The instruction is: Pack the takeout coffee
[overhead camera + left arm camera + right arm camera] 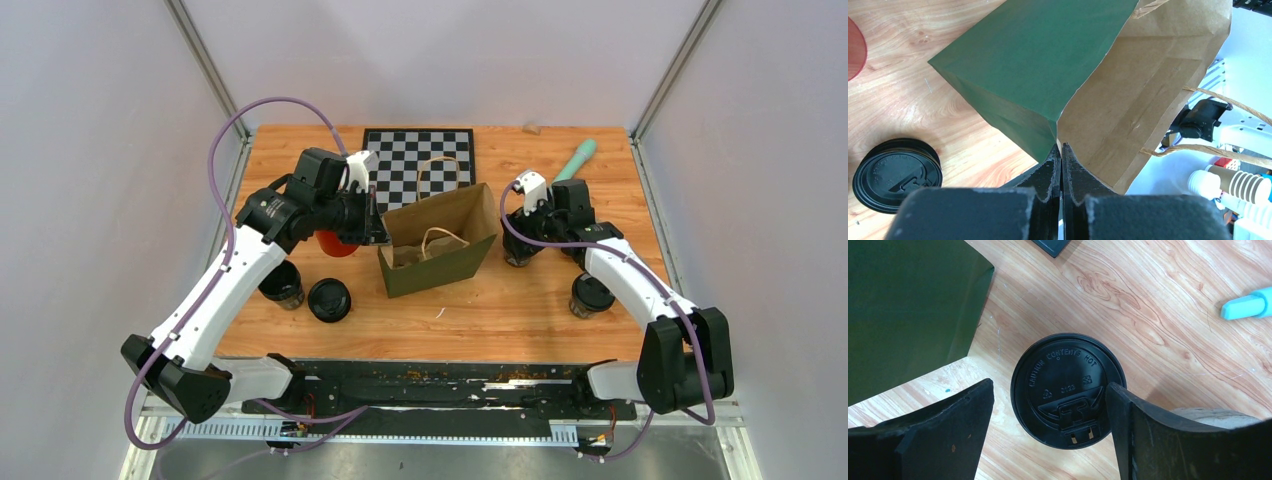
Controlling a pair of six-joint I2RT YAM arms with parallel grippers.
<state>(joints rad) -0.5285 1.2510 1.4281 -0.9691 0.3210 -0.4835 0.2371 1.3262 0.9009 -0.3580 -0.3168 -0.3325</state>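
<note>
**Hidden or partial**
- Red cup (335,245): mostly behind the left arm (235,275). Only a lower edge shows and its contents are out of sight.
- First cup (283,284): partly under the same forearm.
- Paper bag (435,272): the inside shows only brown paper and a twine handle (443,240). The floor of the bag is partly visible.
- Fourth cup (1068,390): seen lid-on from the right wrist, its sides hidden.

**Claws and coffee**
- Left claw (1061,150): jaws pressed together on the bag's left rim, at the corner fold. The bag stands open-mouthed at mid-tabletop.
- Right claw (1048,392): jaws spread wide, one on each side of the fourth cup. Contact with the lid cannot be told. This cup stands upright just right of the bag.
- Second cup (329,299): lying on its side, near the bag's left front corner, beside the first cup.
- Third cup (590,295): upright, right of the bag, close to the right arm (630,280).

**Surface and room**
- Tabletop (500,310): orange-brown wood grain.
- Checkerboard mat (400,160): at the far edge, behind the bag.
- Teal object (577,158): far right corner.
- Walls (100,150): plain and pale, on three sides.
</note>
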